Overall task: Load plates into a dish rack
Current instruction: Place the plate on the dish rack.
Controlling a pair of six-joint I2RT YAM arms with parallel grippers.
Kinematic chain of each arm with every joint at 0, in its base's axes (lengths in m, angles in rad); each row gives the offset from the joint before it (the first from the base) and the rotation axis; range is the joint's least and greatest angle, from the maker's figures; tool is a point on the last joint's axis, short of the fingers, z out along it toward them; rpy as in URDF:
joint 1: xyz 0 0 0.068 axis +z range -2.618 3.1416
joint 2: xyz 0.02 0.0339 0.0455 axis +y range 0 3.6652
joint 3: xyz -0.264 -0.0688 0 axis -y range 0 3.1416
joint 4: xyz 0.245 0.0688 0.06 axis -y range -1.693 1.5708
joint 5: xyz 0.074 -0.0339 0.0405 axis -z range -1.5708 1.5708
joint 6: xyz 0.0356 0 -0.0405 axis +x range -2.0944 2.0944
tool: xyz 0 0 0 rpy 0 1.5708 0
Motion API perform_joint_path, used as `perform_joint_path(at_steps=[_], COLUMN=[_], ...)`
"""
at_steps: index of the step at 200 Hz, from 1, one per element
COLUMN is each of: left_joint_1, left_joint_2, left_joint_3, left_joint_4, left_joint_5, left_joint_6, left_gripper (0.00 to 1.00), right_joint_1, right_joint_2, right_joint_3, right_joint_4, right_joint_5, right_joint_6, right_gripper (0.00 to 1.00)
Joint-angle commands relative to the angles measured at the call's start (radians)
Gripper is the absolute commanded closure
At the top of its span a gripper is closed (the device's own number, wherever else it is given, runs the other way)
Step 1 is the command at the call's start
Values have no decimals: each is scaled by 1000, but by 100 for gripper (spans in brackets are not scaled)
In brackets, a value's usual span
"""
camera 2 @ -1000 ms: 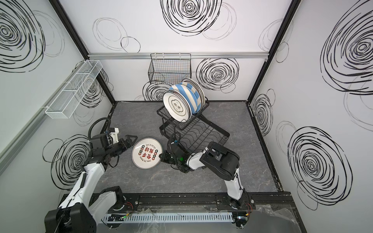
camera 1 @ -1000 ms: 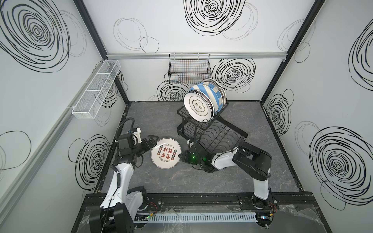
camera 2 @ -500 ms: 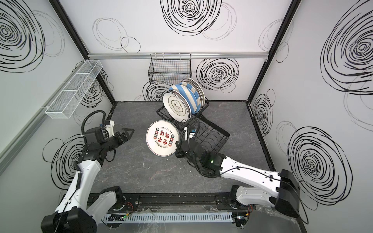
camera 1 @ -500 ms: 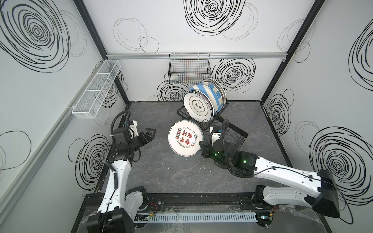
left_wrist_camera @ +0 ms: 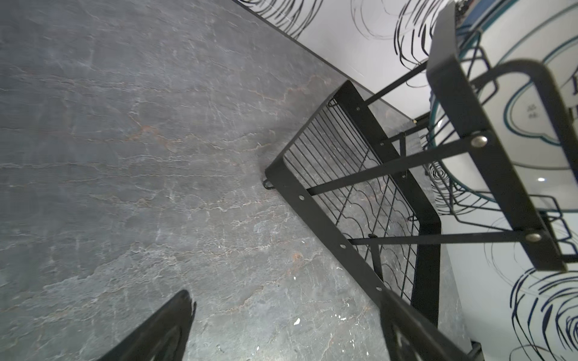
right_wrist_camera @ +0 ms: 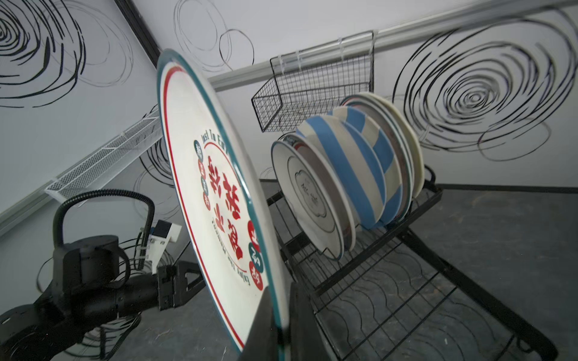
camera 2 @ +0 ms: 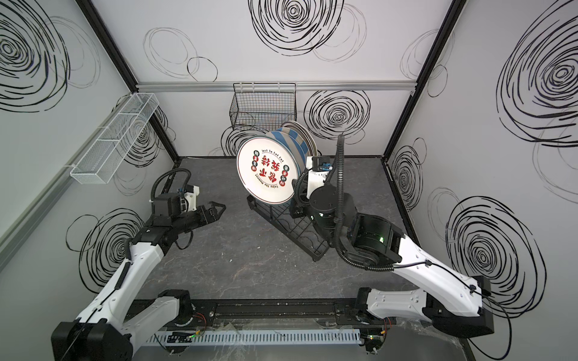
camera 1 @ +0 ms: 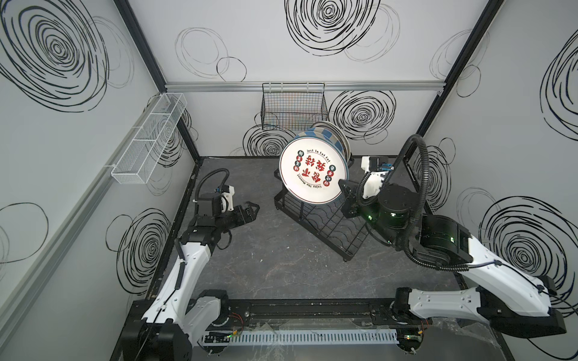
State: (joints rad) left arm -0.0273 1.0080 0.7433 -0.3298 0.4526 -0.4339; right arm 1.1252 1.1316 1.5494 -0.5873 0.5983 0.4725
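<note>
One red-character plate (camera 1: 312,170), two blue-striped plates (right_wrist_camera: 353,175), one dish rack (camera 1: 328,225), two wall baskets (camera 1: 294,107)

A white plate (camera 1: 313,175) with red writing hangs on edge, at 7 o'clock from the plates (camera 1: 337,141) standing in the black rack (camera 1: 328,225).

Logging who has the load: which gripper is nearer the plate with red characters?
Right. The right gripper is shut on the lower rim of the plate with red characters, above the dish rack. The left gripper is open, apart, off to the rack's side.
</note>
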Motion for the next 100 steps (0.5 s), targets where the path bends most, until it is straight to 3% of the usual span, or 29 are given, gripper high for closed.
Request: perform_joint_path(at_steps=[1,47,100], left_joint_1=[-41,-42,-15], left_joint_2=[21,69,64], left_joint_3=[29,40,24], left_joint_4=[78,97,92], left_joint_5=[-11,-4,-13], left_joint_6=[11,15,17], left_gripper=[4,4,4], right_joint_1=[5,4,-26], right_joint_2=[65,105,105], right_joint_3=[50,-37,-124], right_joint_4=[38,220,335], right_joint_5=[204,357,340], right_joint_6=[-156,-323,-385], right_gripper=[100,100,100])
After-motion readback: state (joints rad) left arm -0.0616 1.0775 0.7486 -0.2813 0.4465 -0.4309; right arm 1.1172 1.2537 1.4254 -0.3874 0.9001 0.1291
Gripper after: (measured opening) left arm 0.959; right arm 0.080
